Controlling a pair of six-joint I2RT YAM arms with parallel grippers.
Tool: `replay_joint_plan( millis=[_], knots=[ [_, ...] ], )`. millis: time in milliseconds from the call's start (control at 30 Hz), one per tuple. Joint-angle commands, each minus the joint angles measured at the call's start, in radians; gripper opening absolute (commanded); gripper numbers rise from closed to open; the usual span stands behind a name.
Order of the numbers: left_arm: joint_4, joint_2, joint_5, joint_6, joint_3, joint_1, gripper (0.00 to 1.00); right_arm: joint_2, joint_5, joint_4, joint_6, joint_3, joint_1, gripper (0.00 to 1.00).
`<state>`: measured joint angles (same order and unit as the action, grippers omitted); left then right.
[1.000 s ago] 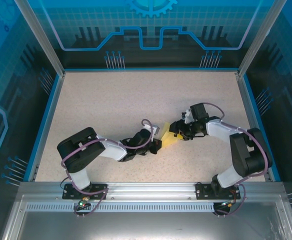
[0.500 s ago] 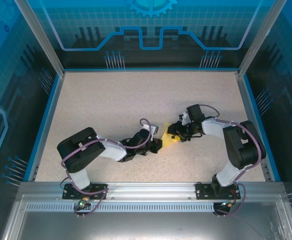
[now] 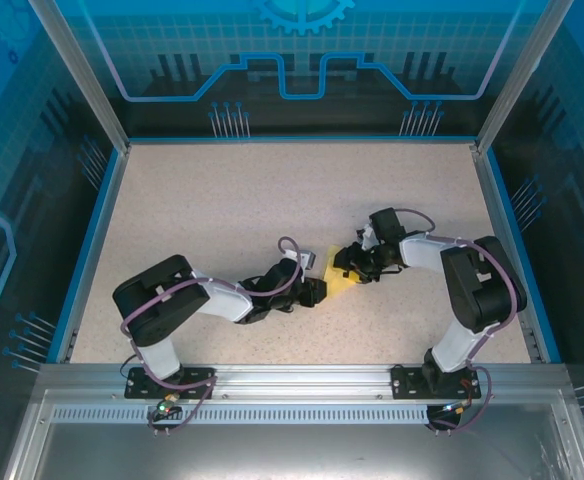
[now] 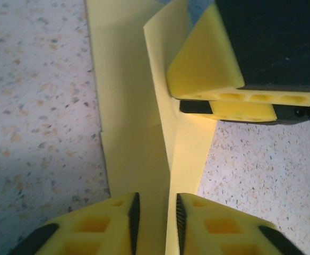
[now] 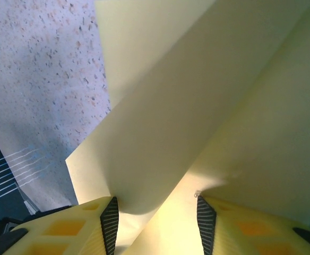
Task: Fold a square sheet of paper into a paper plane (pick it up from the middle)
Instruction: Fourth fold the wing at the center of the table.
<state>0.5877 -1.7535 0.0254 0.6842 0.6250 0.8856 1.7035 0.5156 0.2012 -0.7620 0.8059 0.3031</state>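
The pale yellow sheet of paper [image 3: 344, 284] lies folded into a small layered shape on the speckled table, between the two arms. My left gripper [image 3: 317, 291] is at its left end. In the left wrist view that gripper [image 4: 156, 219] stands open, and a raised crease of the paper [image 4: 128, 106] runs through the gap, clear of the pads. My right gripper [image 3: 350, 266] is low over the paper's far right part. Its jaws [image 5: 157, 223] stand apart with a lifted flap of paper [image 5: 197, 106] curving between them, not pinched. The right fingers [image 4: 218, 69] press beside that flap.
The speckled table [image 3: 222, 200] is ringed by a blue rim and aluminium posts. A metal rail [image 3: 292, 380] at the near edge carries both arm bases. The two arms nearly meet at the paper, their wrists close together.
My left gripper's jaws have parted off the paper's crease. The right gripper has come down a little over the paper, and its elbow has swung inward.
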Motion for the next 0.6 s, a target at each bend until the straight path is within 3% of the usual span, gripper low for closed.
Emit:
replay_joint_plan(
  millis=[0, 133, 233, 567],
  knots=[
    [-0.057, 0.074, -0.01, 0.029, -0.005, -0.018, 0.34, 0.036, -0.061, 0.064, 0.012, 0.024, 0.025, 0.47],
    [-0.105, 0.132, -0.012, 0.075, -0.014, -0.05, 0.42, 0.055, -0.101, 0.103, 0.016, 0.039, 0.037, 0.47],
    [-0.12, 0.157, -0.046, 0.107, -0.009, -0.071, 0.42, 0.07, -0.134, 0.138, 0.02, 0.055, 0.047, 0.47],
    [-0.113, 0.086, -0.241, 0.169, 0.083, -0.096, 0.24, 0.111, -0.205, 0.209, 0.017, 0.068, 0.065, 0.45]
  ],
)
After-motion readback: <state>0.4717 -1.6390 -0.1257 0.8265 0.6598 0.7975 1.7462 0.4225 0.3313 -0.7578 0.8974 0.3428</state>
